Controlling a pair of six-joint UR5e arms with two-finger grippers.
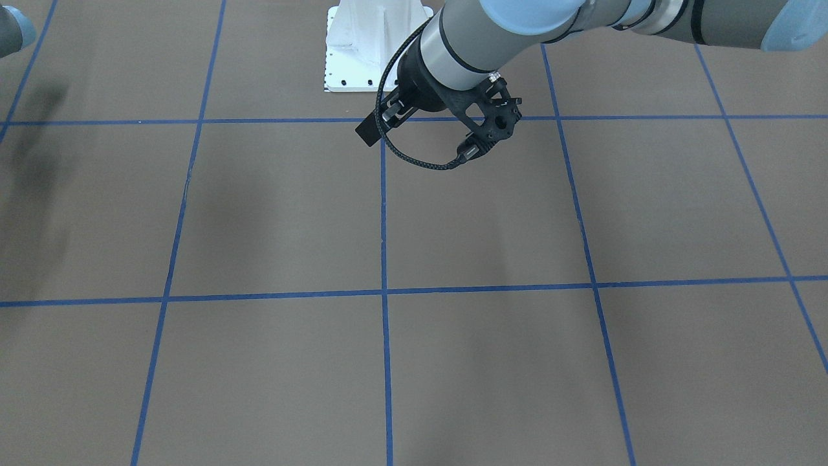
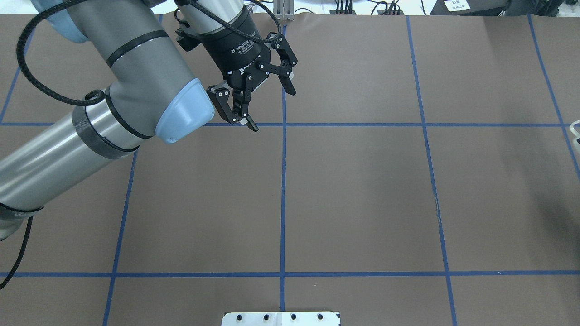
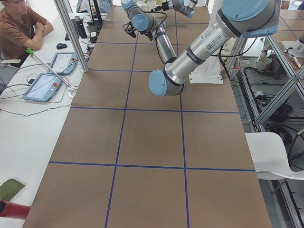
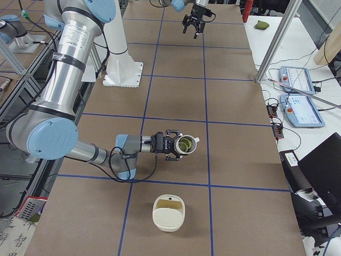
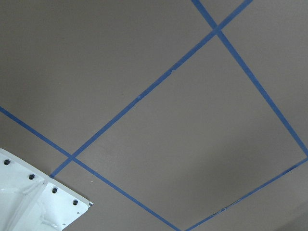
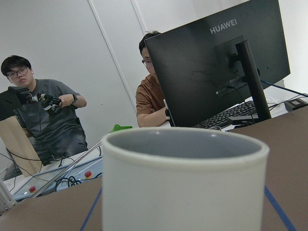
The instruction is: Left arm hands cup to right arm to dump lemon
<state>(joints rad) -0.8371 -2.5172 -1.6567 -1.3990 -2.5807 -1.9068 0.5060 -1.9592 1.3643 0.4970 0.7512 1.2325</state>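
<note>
My left gripper hangs open and empty over the far middle of the table; it shows small in the exterior right view. The white cup is held off the table at the tip of my right gripper, its mouth tipped sideways. The yellow-green lemon lies inside it. That gripper shows only in this side view, closed on the cup. The right wrist view is filled by the cup, and its rim hides the inside.
A cream container stands on the table in front of the cup in the exterior right view. The white robot base sits at the table's edge. Tablets lie on the side desk. A monitor and two people are behind the cup.
</note>
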